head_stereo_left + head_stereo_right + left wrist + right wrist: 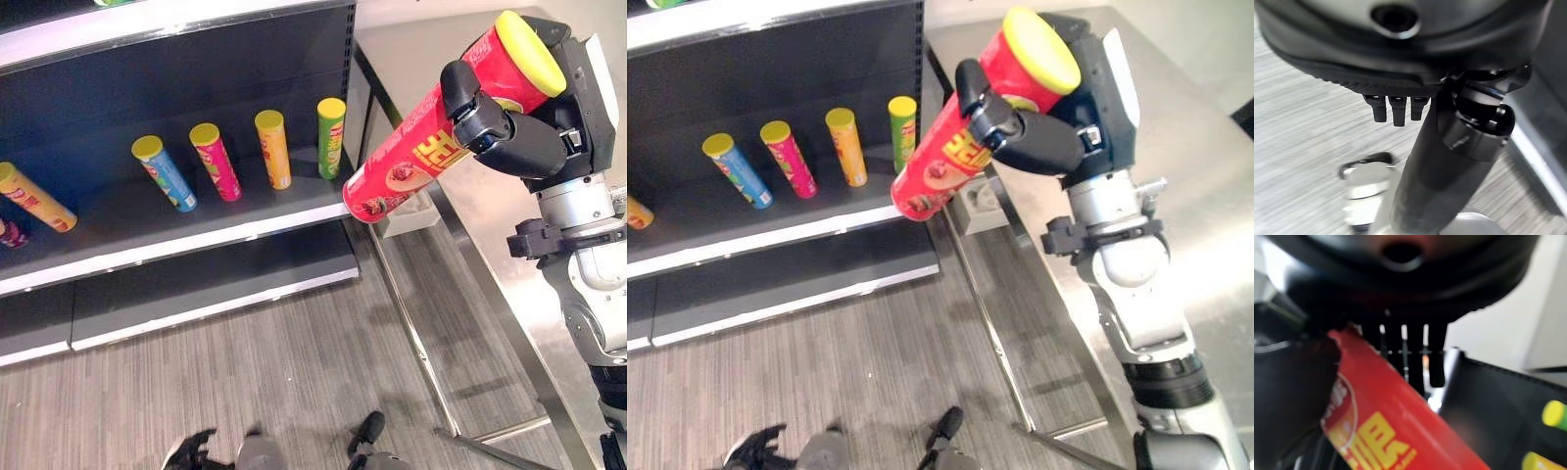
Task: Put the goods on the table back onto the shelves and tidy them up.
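Observation:
A red chip can [421, 157] with a yellow lid [529, 51] is held in the air, tilted, its bottom end pointing down toward the right end of the dark shelf board [196, 235]. My right hand [509, 137] is shut on its upper half, thumb across the front; the right wrist view shows the fingers [1430, 357] behind the red can [1381, 431]. Along the shelf stand a green can [331, 137], an orange can [273, 149], a pink can [216, 162] and a blue can [165, 173]. My left hand [1393, 105] hangs low over the floor, fingers relaxed, holding nothing.
A yellow-red can [34, 198] stands upright further left on the shelf. The steel table [1195, 196] stands to the right, its legs reaching the wood-look floor. A small white box [407, 211] sits on the floor under the table's edge. A lower shelf board [196, 294] juts out below.

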